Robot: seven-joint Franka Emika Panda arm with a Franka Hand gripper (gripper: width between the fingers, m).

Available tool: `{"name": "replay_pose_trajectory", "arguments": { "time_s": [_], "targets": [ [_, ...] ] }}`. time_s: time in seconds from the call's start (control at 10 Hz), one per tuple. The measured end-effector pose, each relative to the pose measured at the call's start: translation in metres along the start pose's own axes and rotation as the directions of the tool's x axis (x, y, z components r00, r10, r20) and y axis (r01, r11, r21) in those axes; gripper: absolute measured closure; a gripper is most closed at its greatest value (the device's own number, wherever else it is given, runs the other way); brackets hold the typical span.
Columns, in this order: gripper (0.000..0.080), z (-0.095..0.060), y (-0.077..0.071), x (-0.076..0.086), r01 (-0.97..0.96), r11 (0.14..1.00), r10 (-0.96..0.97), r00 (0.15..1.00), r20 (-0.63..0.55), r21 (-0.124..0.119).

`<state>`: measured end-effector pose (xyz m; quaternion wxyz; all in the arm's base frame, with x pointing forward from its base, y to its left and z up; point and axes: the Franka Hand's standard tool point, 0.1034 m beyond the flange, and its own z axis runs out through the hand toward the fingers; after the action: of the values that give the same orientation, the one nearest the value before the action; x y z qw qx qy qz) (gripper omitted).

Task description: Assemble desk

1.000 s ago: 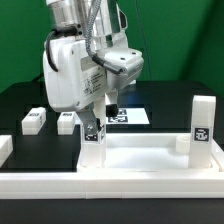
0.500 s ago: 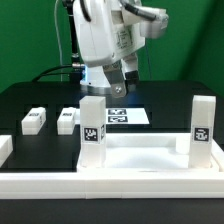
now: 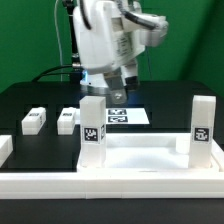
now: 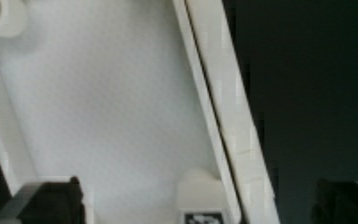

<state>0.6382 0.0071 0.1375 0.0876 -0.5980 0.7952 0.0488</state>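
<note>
Black table (image 3: 30, 95) before a green backdrop (image 3: 190, 40), a white border rail (image 3: 110, 185) along its six o'clock edge. The desk top (image 3: 140, 152) lies just behind, upright legs (image 3: 92, 128) at its nine and three o'clock ends; two loose legs (image 3: 32, 121) lie at the table's nine. The gripper (image 3: 117, 92) hangs above, jaws apart, empty

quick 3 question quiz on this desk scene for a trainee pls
1. How many legs stand upright on the desk top?
2. True or false: the gripper is holding a leg.
3. Where do the loose legs lie?
A) on the marker board
B) on the black table, toward the exterior view's left
C) inside the desk top

Key: 1) two; 2) false, it is open and hangs above and to the right of the nearer upright leg; 3) B
</note>
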Motion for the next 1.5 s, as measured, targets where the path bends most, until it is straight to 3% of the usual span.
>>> {"name": "replay_pose_trajectory", "arguments": {
  "time_s": [0.2, 0.3, 0.6, 0.7, 0.8, 1.0, 1.1, 1.2, 1.3, 1.5],
  "targets": [
    [0.0151, 0.013, 0.039, -0.021, 0.080, 0.996, -0.082, 0.996, -0.024, -0.049],
    [0.0151, 0.015, 0.044, -0.022, 0.089, 0.994, -0.091, 0.996, -0.025, -0.060],
    [0.0151, 0.016, 0.043, -0.022, 0.085, 0.995, -0.087, 0.996, -0.024, -0.059],
    [0.0151, 0.018, 0.043, -0.019, 0.107, 0.993, -0.108, 0.994, -0.028, -0.048],
    [0.0151, 0.027, 0.050, -0.005, 0.151, 0.988, -0.152, 0.987, -0.052, -0.016],
    [0.0151, 0.051, 0.079, 0.024, 0.197, 0.980, -0.197, 0.976, -0.095, -0.008],
    [0.0151, 0.060, 0.085, 0.036, 0.205, 0.979, -0.202, 0.973, -0.115, 0.018],
    [0.0151, 0.071, 0.090, 0.040, 0.213, 0.976, -0.205, 0.969, -0.136, 0.050],
    [0.0151, 0.086, 0.099, 0.040, 0.226, 0.972, -0.214, 0.965, -0.154, 0.063],
    [0.0151, 0.104, 0.111, 0.035, 0.240, 0.970, -0.232, 0.962, -0.145, 0.039]
  ]
}}
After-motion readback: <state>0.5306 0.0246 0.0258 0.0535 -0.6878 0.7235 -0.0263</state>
